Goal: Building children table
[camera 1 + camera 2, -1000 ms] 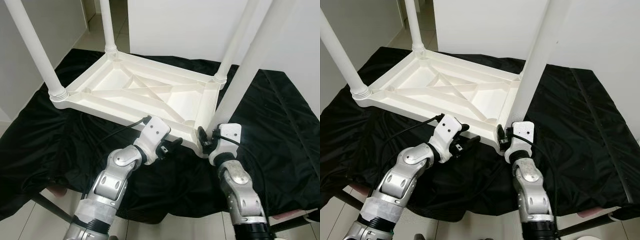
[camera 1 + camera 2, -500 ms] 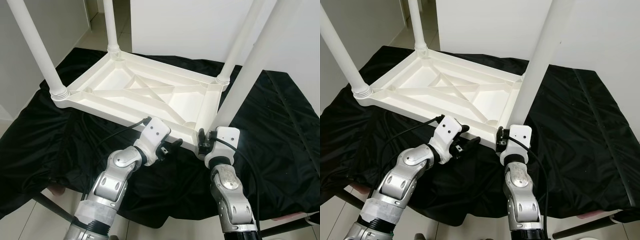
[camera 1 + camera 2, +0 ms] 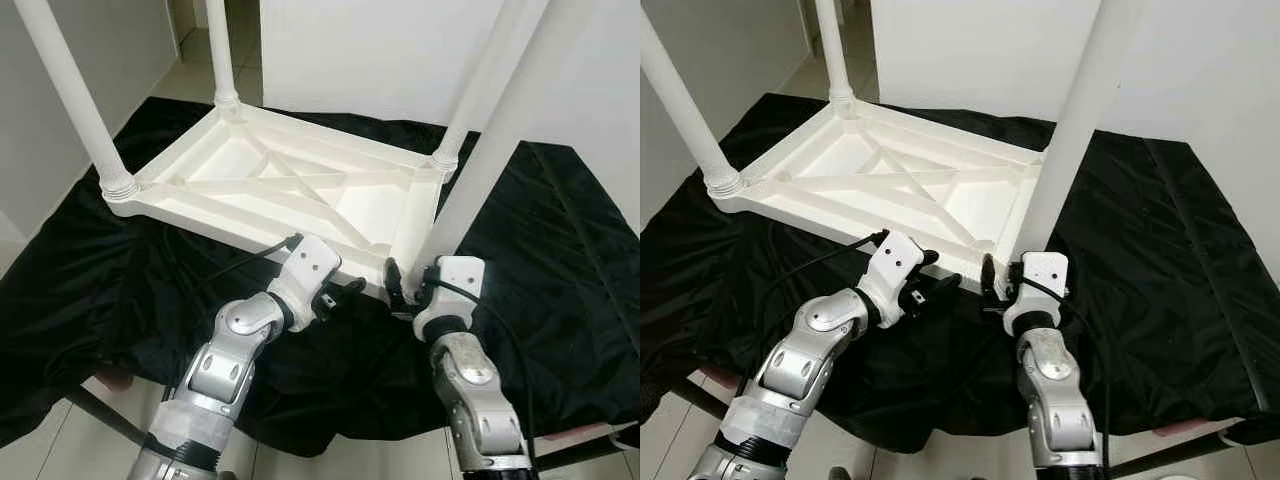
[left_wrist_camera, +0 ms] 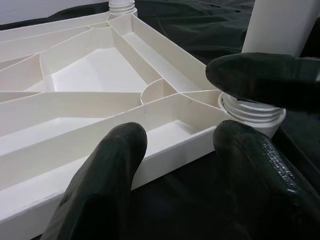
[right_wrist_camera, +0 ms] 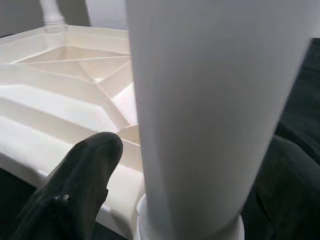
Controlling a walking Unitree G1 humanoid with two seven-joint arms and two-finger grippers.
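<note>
The white table [image 3: 290, 185] is laid upside down on a black cloth [image 3: 560, 250] over pale floor tiles [image 3: 190, 75], its near leg [image 3: 1065, 150] between the right gripper's open fingers, while the left gripper [image 3: 340, 293] is held slightly open at the rim, grasping nothing.

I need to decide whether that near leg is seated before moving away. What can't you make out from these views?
- Near leg: top cut off by the head views' upper edge.
- Its threaded base: partly covered by the right hand's finger in the left wrist view, so full seating is unclear.
- Right hand: what lies behind the leg can't be seen; the leg blocks the space between the fingers in the right wrist view.
- Tabletop face: turned down onto the black cloth.
</note>
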